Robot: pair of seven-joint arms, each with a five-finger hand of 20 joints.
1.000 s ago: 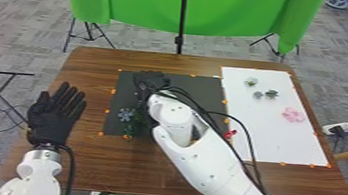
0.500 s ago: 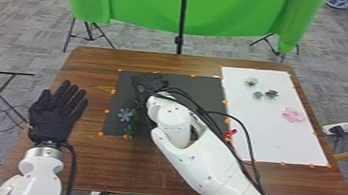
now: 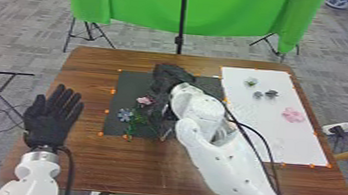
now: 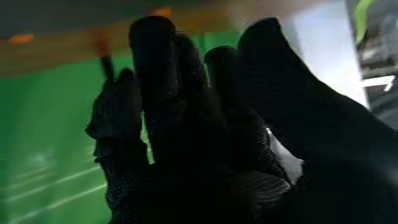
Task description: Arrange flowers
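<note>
1. Two hands of mine appear in the head view, with a brown wooden table [image 3: 112, 163] beneath the work area.
2. Left hand [image 3: 48, 123]: located at the table's left edge, to the left of the black mat [image 3: 131, 84]. State: released, fingers extended and slightly spread, pointing away from me.
3. Right hand [image 3: 170, 76]: located over the far part of the black mat.
4. Pink flower [image 3: 144, 100]: located on the black mat, to the left of my right arm.
5. Blue flower [image 3: 125, 114]: located on the same mat, nearer to me and slightly farther left. Green stems [image 3: 131, 129] lie beside it, toward the near edge.
6. White sheet [image 3: 282, 144]: located to the right of the mat. It bears a pale flower [image 3: 251, 82] at the far end, two grey-green flowers [image 3: 271, 93] [image 3: 258, 95] just nearer, and a second pink flower [image 3: 293, 115] near the right edge.
7. Orange markers [image 3: 113, 91] line the mat and sheet.
8. Right wrist view: my right hand [image 4: 204, 150] is released, its fingers mostly straight and the thumb apart from them. Green cloth lies beyond.
</note>
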